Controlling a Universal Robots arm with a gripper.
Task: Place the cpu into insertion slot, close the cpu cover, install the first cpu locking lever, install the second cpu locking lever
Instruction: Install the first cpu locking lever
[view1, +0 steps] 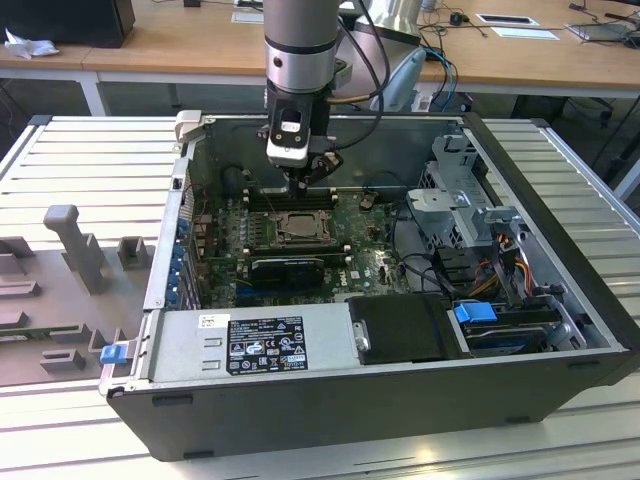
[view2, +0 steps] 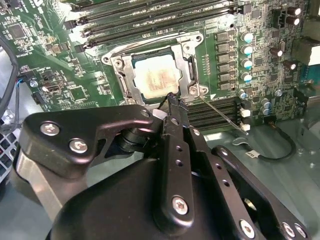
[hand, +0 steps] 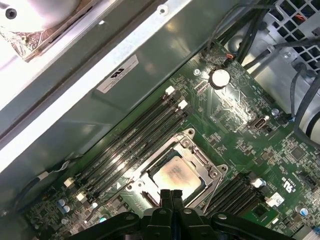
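The cpu (view2: 156, 80) (hand: 175, 172) lies flat in the insertion slot (view1: 296, 228) on the green board, its pale metal top showing. The cpu cover (view2: 129, 79) (hand: 201, 162) is folded down around it, framing the chip with its cut-out. A thin wire locking lever (view2: 222, 114) sticks out slantwise from one socket corner, off the board. Another wire lever (view2: 150, 42) runs along the opposite socket edge. My gripper (view1: 305, 183) (view2: 172, 97) (hand: 170, 192) hangs just above the socket's edge, shut with nothing between its fingers, its tip close to the slanting lever's base.
Black memory slots (view2: 150, 22) (hand: 130, 145) flank the socket. A long black finned block (view1: 288, 266) lies in front of it. The power supply (view1: 250, 345), drive cage (view1: 470, 205) and cables (view1: 500, 270) crowd the case. A grey fixture (view1: 70, 250) stands at the exterior view's left.
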